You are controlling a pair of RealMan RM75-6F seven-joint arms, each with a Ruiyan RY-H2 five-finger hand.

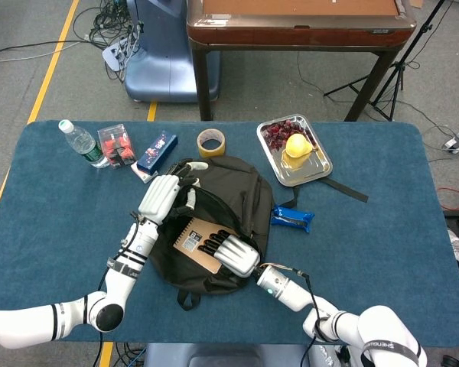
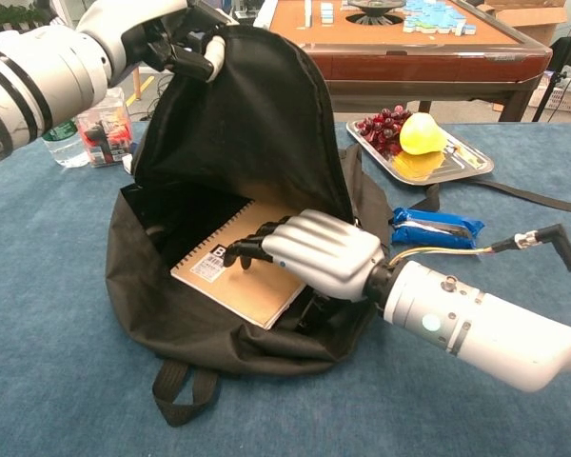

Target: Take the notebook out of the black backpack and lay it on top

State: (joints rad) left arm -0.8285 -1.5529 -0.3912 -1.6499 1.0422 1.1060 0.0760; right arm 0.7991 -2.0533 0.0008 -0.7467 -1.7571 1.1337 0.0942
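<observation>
The black backpack [image 1: 241, 187] [image 2: 257, 124] lies in the middle of the blue table with its mouth toward me. My left hand [image 1: 159, 197] [image 2: 157, 33] grips the top flap and holds it raised. Inside the opening lies a brown spiral notebook [image 1: 191, 237] [image 2: 219, 276], flat on the lower panel. My right hand [image 1: 233, 251] [image 2: 314, 252] reaches into the opening and lies over the notebook's right part, its dark fingertips [image 2: 243, 252] touching the cover. The thumb is hidden under the palm, so a grip cannot be told.
A metal tray [image 1: 321, 170] [image 2: 476, 164] with grapes and a lemon stands at the back right. A blue snack bar [image 1: 292, 219] [image 2: 436, 227] lies right of the backpack. A tape roll [image 1: 211, 141], a blue box [image 1: 157, 151], a red box [image 1: 116, 144] and a water bottle [image 1: 80, 142] stand at the back left.
</observation>
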